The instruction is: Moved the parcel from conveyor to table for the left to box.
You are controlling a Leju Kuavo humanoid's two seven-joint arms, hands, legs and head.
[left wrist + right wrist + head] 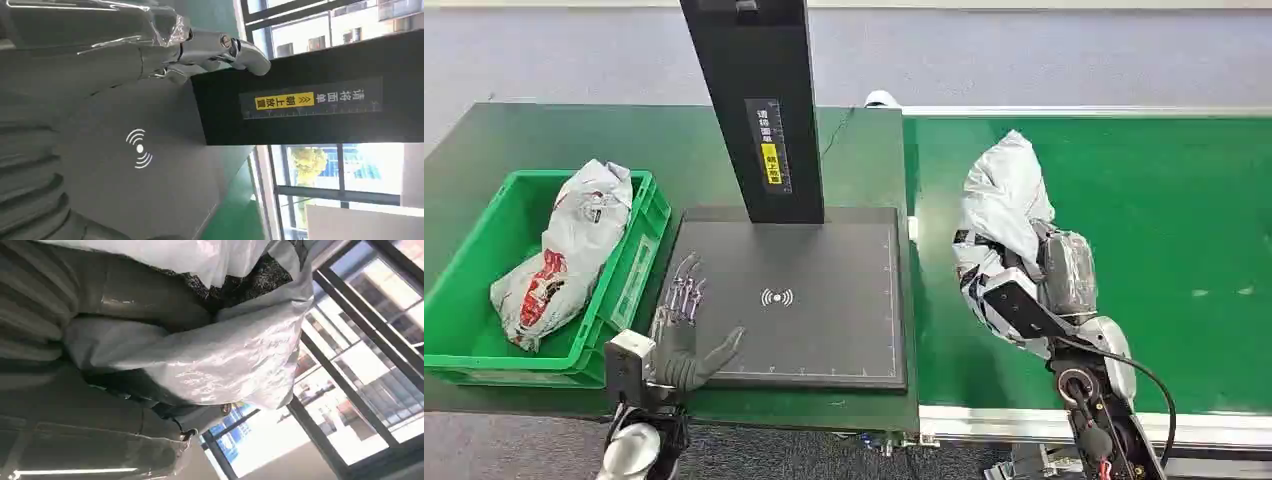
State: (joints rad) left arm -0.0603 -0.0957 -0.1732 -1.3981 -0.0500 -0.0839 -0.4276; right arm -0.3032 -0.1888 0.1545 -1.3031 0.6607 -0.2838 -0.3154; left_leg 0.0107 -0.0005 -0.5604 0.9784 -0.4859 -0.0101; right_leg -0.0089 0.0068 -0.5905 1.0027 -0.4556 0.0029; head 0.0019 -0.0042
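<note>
On the belt, head view: right hand (1049, 285) clasps the parcel (1002, 205); most of the bag lies beyond its fingers.
Left wrist view: left hand (90, 60) spread, empty, over the pad (150, 190).
Right wrist view: film bunches against the palm.
Handling: likely light, soft, slippery; grip mid-body, around the bulk.

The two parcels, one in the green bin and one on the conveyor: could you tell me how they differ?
The parcel in the green bin lies untouched and shows red print; the parcel on the conveyor is silver-white with dark print and gripped by the right hand. The first rests inside the green bin, the second over the belt. Both are crinkled plastic mailer bags.
</note>
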